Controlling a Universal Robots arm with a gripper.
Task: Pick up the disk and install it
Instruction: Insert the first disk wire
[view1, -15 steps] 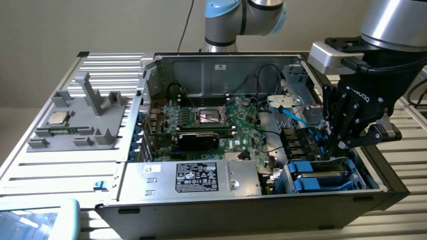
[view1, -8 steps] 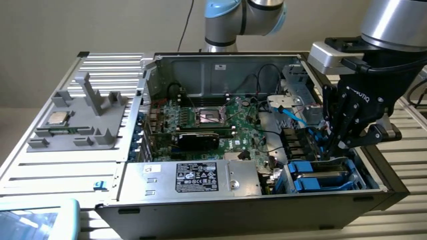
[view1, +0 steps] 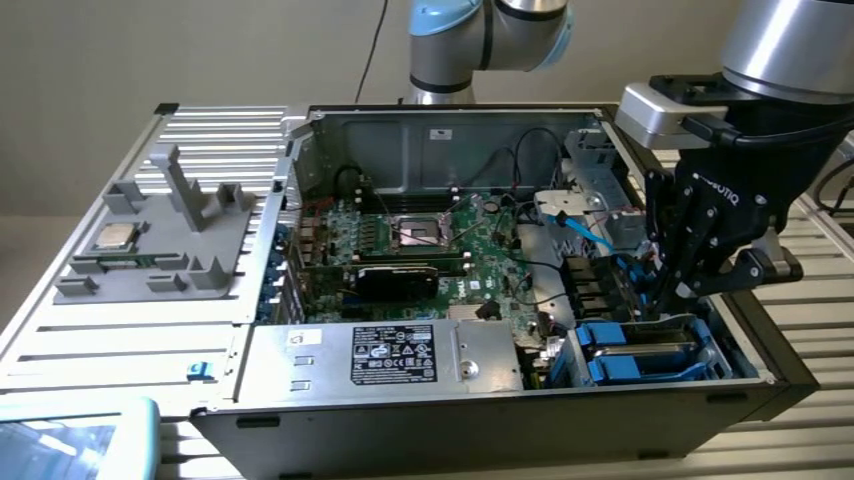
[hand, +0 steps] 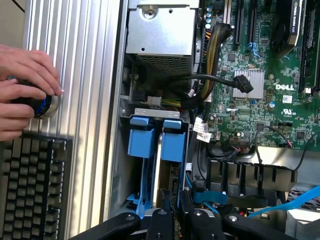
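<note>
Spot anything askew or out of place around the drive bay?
Nothing damaged or spilled. The disk sits straight in its bay slot by the pincer. One oddity: a person's hands rest on a knob beside the keyboard, near the open case.

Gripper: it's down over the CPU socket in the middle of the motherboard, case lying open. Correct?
Not quite. The exterior view shows the gripper down at the bay holding the blue drive frames, at the exterior view's right end of the case, well away from the CPU socket. The case is lying open, as you said.
</note>
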